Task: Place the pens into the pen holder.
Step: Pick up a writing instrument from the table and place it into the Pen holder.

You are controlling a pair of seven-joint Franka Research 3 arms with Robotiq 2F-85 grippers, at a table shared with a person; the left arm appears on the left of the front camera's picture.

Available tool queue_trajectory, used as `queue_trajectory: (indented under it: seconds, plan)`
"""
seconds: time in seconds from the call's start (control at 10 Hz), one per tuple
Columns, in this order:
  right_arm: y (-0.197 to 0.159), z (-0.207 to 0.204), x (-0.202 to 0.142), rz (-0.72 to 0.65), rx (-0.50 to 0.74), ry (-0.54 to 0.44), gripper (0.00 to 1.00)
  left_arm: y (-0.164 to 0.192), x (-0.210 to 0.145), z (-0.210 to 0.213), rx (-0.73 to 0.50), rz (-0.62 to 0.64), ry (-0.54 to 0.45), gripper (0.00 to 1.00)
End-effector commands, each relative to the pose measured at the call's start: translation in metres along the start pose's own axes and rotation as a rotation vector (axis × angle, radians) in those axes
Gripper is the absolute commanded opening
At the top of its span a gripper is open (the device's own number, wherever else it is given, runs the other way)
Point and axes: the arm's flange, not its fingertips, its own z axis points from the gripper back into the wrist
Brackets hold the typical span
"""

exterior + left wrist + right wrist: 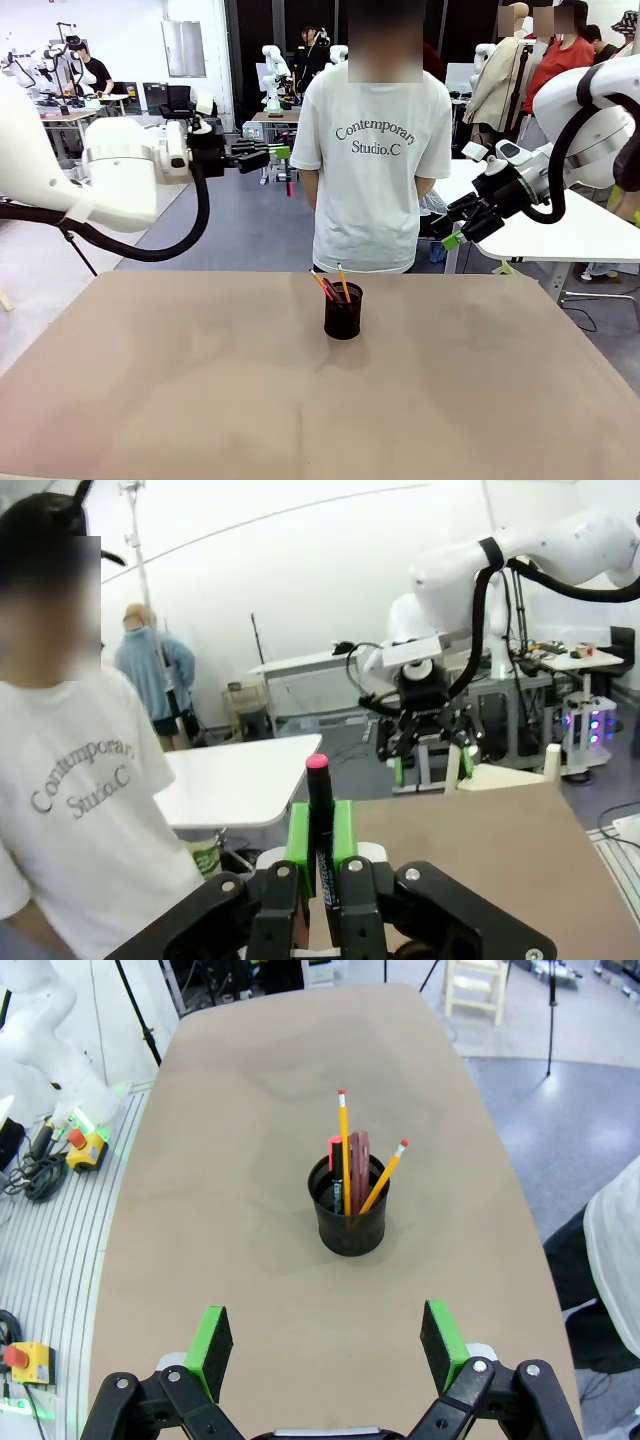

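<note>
Pen holder (343,312) mid-table, pens (347,1155) upright — table (150,400) around bare.

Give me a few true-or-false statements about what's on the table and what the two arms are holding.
1. The left tool is shut on a black marker with a pink-red cap. True.
2. The right tool grips a pencil. False: it is open and holds nothing.
3. The pen holder lies tipped over. False: it stands upright on the table.
4. Two yellow pencils stand in the pen holder. True.
</note>
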Motion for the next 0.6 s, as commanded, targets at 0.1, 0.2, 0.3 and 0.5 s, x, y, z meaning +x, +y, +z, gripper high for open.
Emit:
queue_trajectory:
  seconds: [0.1, 0.2, 0.3, 0.5]
  plan:
    - [0.001, 0.0, 0.002, 0.002, -0.003, 0.001, 1.0, -0.012, -0.004, -0.024, -0.12, 0.027, -0.09, 0.0]
    - [0.001, 0.0, 0.002, 0.002, -0.003, 0.001, 1.0, -0.018, -0.005, -0.031, -0.155, 0.054, -0.109, 0.0]
    - [0.001, 0.0, 0.002, 0.002, -0.003, 0.001, 1.0, -0.019, -0.005, -0.034, -0.18, 0.073, -0.145, 0.0]
    - [0.001, 0.0, 0.002, 0.002, -0.003, 0.001, 1.0, -0.021, -0.005, -0.034, -0.12, 0.032, -0.079, 0.0]
